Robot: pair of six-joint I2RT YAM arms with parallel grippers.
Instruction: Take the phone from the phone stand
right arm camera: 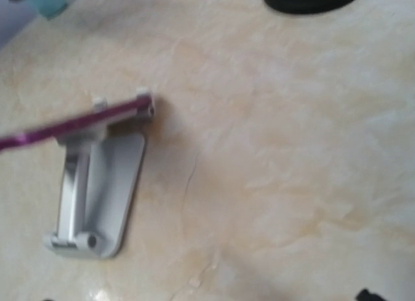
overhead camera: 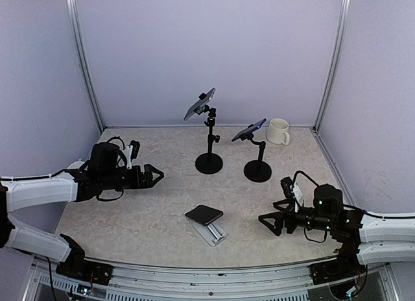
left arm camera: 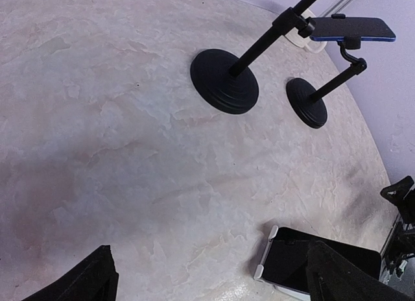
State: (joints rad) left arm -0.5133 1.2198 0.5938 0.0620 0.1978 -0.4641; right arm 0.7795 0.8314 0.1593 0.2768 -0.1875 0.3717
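Observation:
A dark phone (overhead camera: 203, 215) rests tilted on a low silver phone stand (overhead camera: 213, 233) near the front middle of the table. My left gripper (overhead camera: 157, 175) hangs open to the left of it and farther back, nothing between its fingers (left arm camera: 84, 281). In the left wrist view the phone (left arm camera: 295, 255) sits in the stand's white clips (left arm camera: 267, 252), partly behind the right finger. My right gripper (overhead camera: 264, 222) is open to the right of the stand, pointing at it. The right wrist view shows the phone's purple edge (right arm camera: 71, 124) on the stand (right arm camera: 97, 191).
Two tall black stands with round bases (overhead camera: 209, 163) (overhead camera: 257, 171) stand behind, each clamping a phone (overhead camera: 199, 104) (overhead camera: 249, 130). A white mug (overhead camera: 279, 131) sits at the back right. Walls close in the table on three sides.

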